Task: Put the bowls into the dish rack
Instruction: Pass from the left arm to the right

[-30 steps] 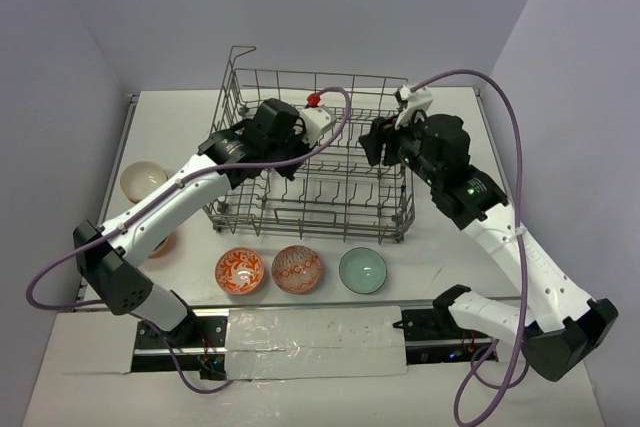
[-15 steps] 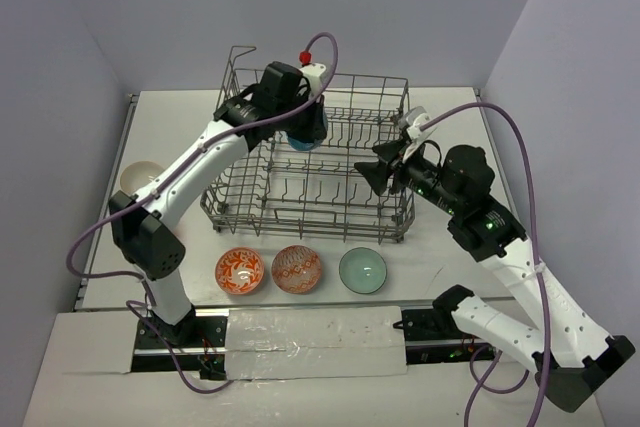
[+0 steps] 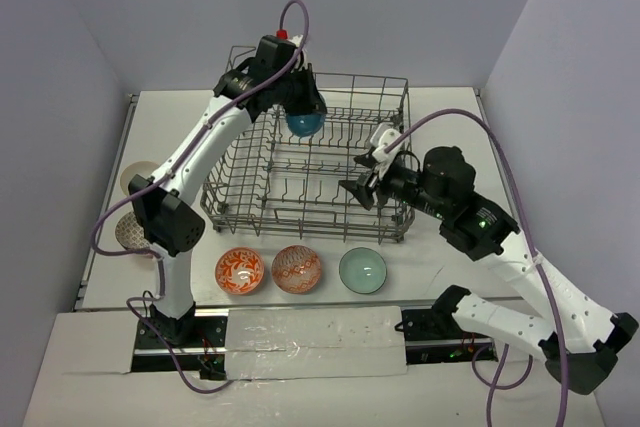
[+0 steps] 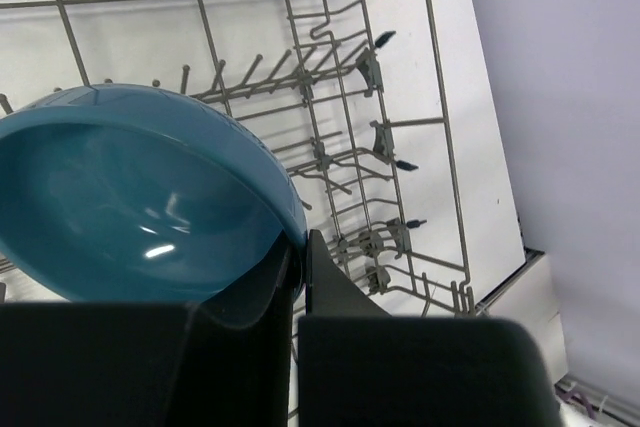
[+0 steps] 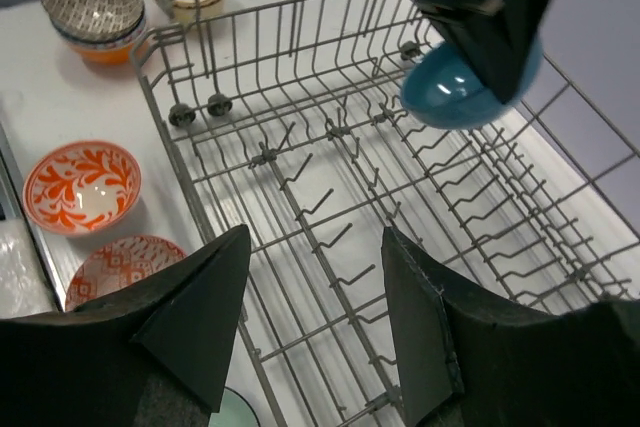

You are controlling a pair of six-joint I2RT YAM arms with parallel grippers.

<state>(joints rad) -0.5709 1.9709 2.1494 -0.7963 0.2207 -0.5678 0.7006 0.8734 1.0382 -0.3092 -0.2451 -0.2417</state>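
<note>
Left gripper (image 3: 297, 105): jaws closed on the rim of the teal bowl (image 3: 305, 123), one finger inside the rim and one outside, as the left wrist view shows (image 4: 296, 272)
Teal bowl: held tilted on edge, over the far middle part of the dish rack (image 3: 310, 226); in the right wrist view it hangs above the tines (image 5: 318, 199), clear of them
Right gripper (image 3: 356, 187): jaws wide apart, nothing between them (image 5: 313, 239); it sits at the rack's right wall, pointing in across the rack floor
Dish rack: grey wire, mid-table (image 3: 450, 117), no bowl resting in it
Near row, on the table in front of the rack: orange floral bowl (image 3: 240, 270), orange lattice bowl (image 3: 297, 268), pale green bowl (image 3: 362, 270), side by side, apart from each other, all upright
Left of the rack: tan bowl (image 3: 133, 178), partly behind the left arm; nearer, a stack of bowls (image 5: 94, 10) with a dark patterned one on top and an orange one below
Stack count: cannot tell
</note>
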